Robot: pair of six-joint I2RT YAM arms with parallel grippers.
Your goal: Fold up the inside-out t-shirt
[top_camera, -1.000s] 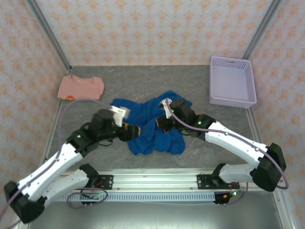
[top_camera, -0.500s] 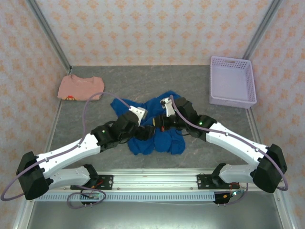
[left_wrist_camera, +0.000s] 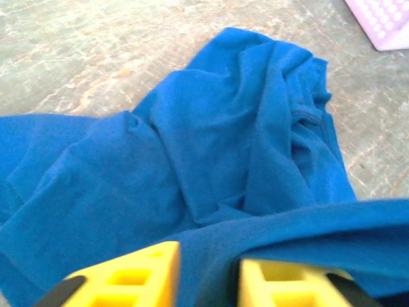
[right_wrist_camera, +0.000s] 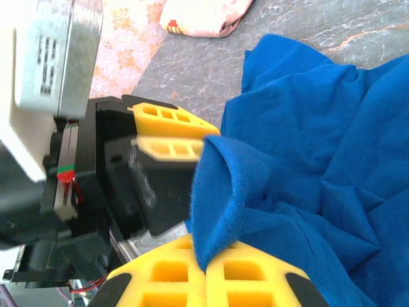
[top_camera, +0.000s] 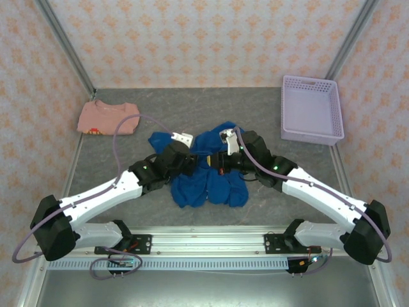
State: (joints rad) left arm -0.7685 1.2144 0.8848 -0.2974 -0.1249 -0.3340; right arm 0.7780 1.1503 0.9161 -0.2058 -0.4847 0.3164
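Observation:
The inside-out t-shirt (top_camera: 211, 187) lies crumpled and royal blue at the middle of the grey table. My right gripper (top_camera: 218, 164) is shut on a raised fold of it; in the right wrist view the fold (right_wrist_camera: 223, 185) is pinched between the yellow pads of that gripper (right_wrist_camera: 206, 253). My left gripper (top_camera: 195, 164) faces it from the left, a few centimetres away. In the left wrist view blue cloth (left_wrist_camera: 211, 128) fills the narrow gap of the left gripper (left_wrist_camera: 208, 263), which is still closing on the same fold. The left gripper's fingers (right_wrist_camera: 172, 121) stand close together beside the fold.
A folded salmon-pink shirt (top_camera: 108, 117) lies at the back left, also seen at the top of the right wrist view (right_wrist_camera: 204, 16). A lavender basket (top_camera: 311, 109) stands at the back right. Patterned walls enclose the table on three sides.
My left arm has swung right and forward to the fold held by the right gripper, and its jaws are closing on the cloth. The right gripper has stayed shut and shifted slightly.

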